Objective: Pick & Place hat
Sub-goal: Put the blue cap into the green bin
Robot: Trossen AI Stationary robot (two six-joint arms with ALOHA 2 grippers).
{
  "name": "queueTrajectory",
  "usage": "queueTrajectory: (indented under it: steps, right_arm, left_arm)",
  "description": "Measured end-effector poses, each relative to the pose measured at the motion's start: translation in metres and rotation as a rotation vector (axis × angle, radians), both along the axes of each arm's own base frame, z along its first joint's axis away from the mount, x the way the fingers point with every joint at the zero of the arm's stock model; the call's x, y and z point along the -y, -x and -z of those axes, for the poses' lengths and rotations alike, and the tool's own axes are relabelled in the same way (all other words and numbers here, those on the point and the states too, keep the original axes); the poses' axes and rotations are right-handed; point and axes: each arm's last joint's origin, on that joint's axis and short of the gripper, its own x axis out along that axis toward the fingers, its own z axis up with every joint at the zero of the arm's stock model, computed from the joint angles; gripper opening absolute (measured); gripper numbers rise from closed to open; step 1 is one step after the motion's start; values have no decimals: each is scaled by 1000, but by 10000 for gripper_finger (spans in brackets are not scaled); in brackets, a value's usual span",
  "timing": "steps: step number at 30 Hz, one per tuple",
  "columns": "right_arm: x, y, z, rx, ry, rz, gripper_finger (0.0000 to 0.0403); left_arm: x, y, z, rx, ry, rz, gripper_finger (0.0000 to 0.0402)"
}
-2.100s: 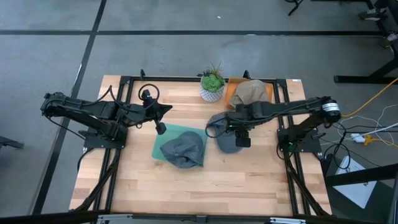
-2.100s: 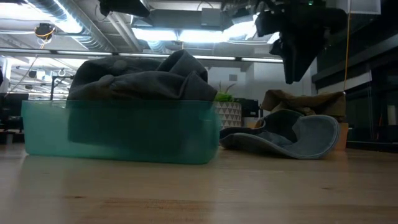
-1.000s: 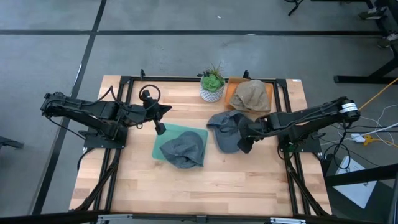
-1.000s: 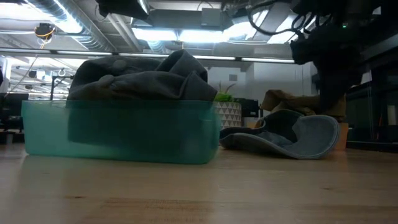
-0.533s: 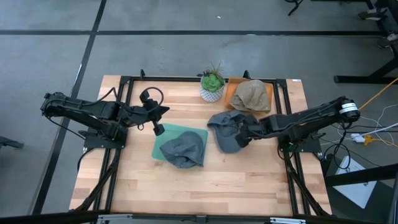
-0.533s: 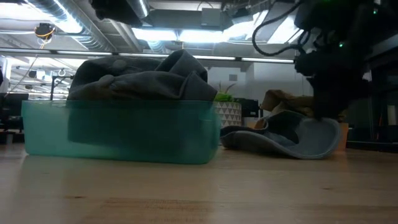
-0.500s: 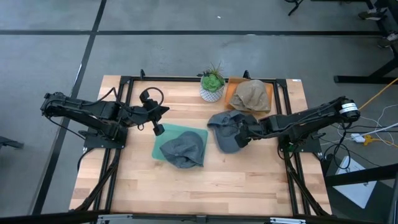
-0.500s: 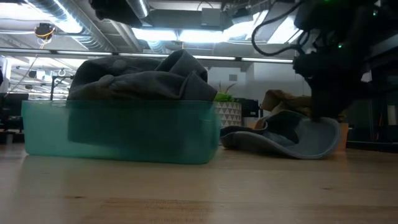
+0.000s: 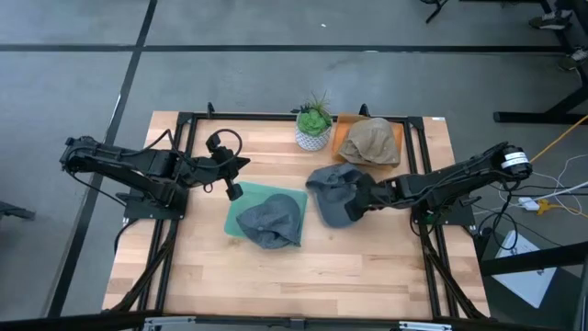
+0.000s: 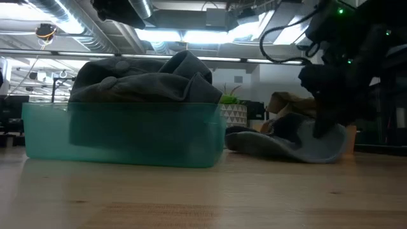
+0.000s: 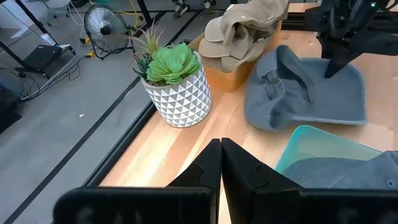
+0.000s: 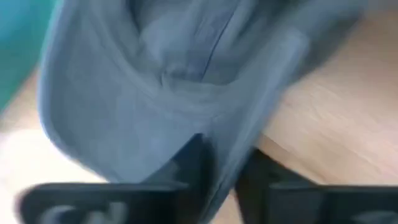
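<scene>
Right of the teal bin (image 9: 267,219), the blue-grey hat (image 9: 333,195) lies on the table w/ its brim toward the right gripper (image 9: 365,197), whose fingers pinch that brim edge, prob. the easiest flat part to grab. Left gripper (image 9: 233,190) hangs shut by the bin's far-left corner, waiting; another grey hat (image 9: 268,221) already fills the bin.

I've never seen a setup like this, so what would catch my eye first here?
Probably the right pincer, clamped on the brim of a grey cap lying mid-table. Just beside it sits a teal tub with another dark hat heaped in it. At the table's far edge stand a little green plant and a tan hat on an orange tray.
</scene>
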Motion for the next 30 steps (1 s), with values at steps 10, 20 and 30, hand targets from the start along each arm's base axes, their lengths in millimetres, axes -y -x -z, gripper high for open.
queueTrajectory:
  steps: [10,20,30]
  right_arm:
    - [-2,-18,-22,80,162,-284,15]
    - [2,-36,-86,-75,672,-605,14]
    - [5,-56,-134,-99,1159,-738,13]
  left_arm:
    - [0,0,0,3,0,0,6]
    - [0,-1,-2,29,5,0,7]
    - [2,-5,-4,8,-39,78,32]
